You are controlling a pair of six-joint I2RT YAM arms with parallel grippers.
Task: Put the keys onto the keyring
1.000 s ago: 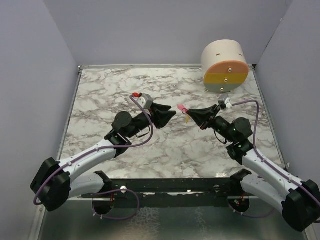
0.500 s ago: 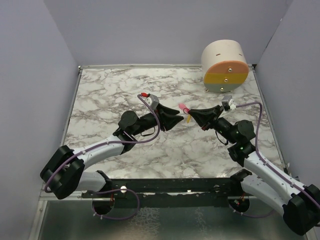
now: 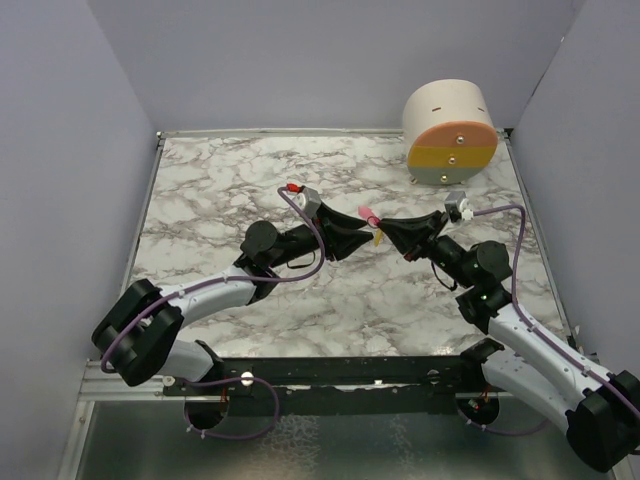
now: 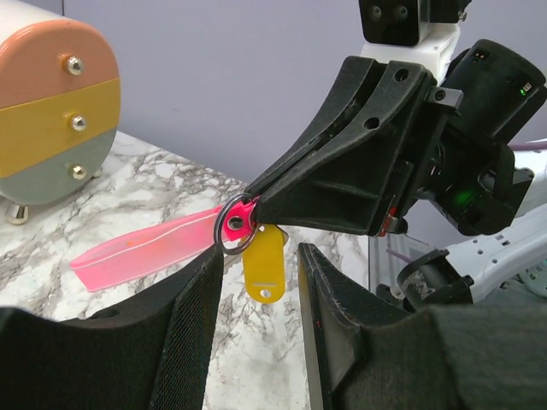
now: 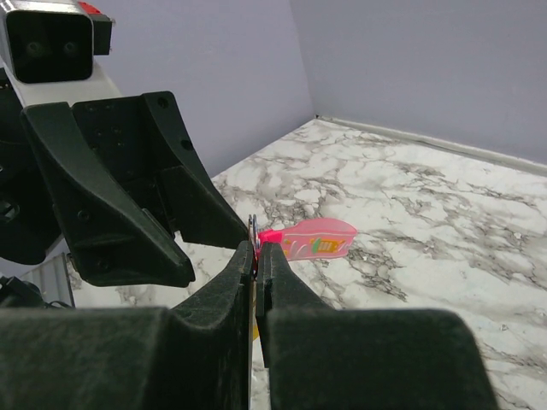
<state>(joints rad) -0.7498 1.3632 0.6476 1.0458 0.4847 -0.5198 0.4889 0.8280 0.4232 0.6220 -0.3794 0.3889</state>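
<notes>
I grip the ring (image 4: pixel 220 232) edge-on in the right pincer (image 5: pixel 255 249); if the spread left pincer (image 4: pixel 259 254) tugs the yellow key (image 4: pixel 263 270), it may slip free.

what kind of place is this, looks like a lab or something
Most likely a robot test cell, not a home: a marble-pattern tabletop boxed in by plain lilac walls, with a left arm and right arm mounted at its near edge.
</notes>
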